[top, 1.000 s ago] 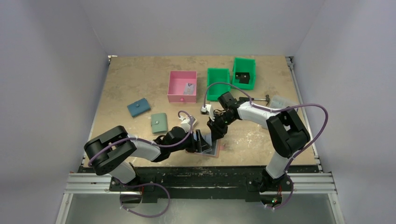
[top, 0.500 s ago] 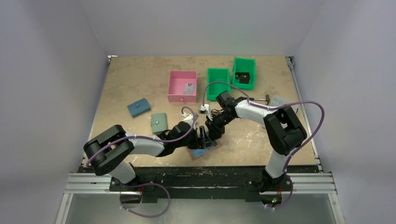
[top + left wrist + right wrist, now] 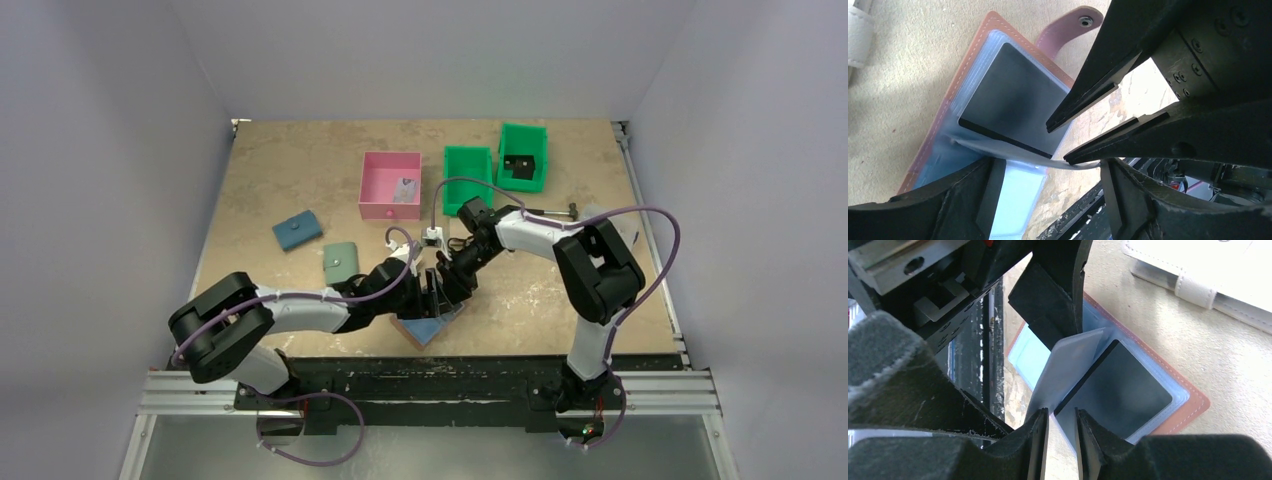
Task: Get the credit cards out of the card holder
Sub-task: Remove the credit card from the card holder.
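The terracotta card holder (image 3: 425,328) (image 3: 953,100) (image 3: 1193,405) lies open near the table's front edge, its light blue sleeves facing up. One black credit card (image 3: 1008,95) (image 3: 1123,385) sits inside a sleeve. A pale sleeve leaf (image 3: 1073,365) stands lifted off it; I cannot tell whether it holds a card. My right gripper (image 3: 1059,412) (image 3: 1058,144) (image 3: 452,285) is narrowly open at the corner of the black card's sleeve, one finger touching the lifted leaf. My left gripper (image 3: 1050,167) (image 3: 432,292) is wide open just over the holder, gripping nothing.
A white wallet (image 3: 1208,275) lies close behind the holder. Farther back are a sage green wallet (image 3: 340,262), a blue wallet (image 3: 297,231), a pink box (image 3: 390,185) and two green bins (image 3: 467,178) (image 3: 522,158). The table's front edge runs right beside the holder.
Both grippers have shifted a little left and the holder has turned under them. My left gripper's jaws have opened wider. The right gripper's jaws stand the same.
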Available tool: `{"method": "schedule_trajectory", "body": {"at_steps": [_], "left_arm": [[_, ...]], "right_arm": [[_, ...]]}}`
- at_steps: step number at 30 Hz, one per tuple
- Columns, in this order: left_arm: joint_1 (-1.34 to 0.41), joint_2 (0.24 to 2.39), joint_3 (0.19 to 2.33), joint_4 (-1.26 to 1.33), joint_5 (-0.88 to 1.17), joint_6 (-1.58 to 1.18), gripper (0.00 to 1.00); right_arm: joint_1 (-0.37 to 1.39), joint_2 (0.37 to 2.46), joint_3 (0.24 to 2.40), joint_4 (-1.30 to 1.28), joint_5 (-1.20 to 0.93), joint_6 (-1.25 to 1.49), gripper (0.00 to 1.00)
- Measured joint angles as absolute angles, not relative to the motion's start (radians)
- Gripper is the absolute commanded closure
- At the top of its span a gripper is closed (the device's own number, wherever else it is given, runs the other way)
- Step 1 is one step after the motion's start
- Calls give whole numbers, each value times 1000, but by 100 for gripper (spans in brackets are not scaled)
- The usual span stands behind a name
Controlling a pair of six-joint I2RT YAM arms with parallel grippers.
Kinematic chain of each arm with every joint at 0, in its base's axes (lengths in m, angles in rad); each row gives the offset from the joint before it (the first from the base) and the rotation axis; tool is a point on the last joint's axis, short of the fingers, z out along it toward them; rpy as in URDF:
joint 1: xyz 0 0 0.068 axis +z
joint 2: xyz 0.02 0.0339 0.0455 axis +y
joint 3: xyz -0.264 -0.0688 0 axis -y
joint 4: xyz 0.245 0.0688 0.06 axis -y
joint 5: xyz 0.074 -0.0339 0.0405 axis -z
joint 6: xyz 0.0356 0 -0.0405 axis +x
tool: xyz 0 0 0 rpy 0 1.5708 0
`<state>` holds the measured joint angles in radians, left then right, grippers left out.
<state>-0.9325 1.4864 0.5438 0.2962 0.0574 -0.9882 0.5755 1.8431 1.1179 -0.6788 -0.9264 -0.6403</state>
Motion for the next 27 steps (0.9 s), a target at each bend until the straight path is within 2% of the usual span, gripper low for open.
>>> {"method": "schedule_trajectory", "body": {"at_steps": [12, 18, 24, 27], "left_arm": [[-939, 1437, 502, 294, 51, -1042, 25], [-942, 1436, 487, 316, 42, -1095, 37], [-944, 1394, 455, 316, 7, -1131, 41], [-944, 1368, 440, 305, -17, -1139, 52]], "right_arm": [[593, 1860, 1128, -707, -991, -685, 66], [594, 1867, 1132, -706, -996, -697, 66], [599, 1871, 1133, -682, -988, -676, 65], [600, 1869, 1133, -672, -973, -663, 64]]}}
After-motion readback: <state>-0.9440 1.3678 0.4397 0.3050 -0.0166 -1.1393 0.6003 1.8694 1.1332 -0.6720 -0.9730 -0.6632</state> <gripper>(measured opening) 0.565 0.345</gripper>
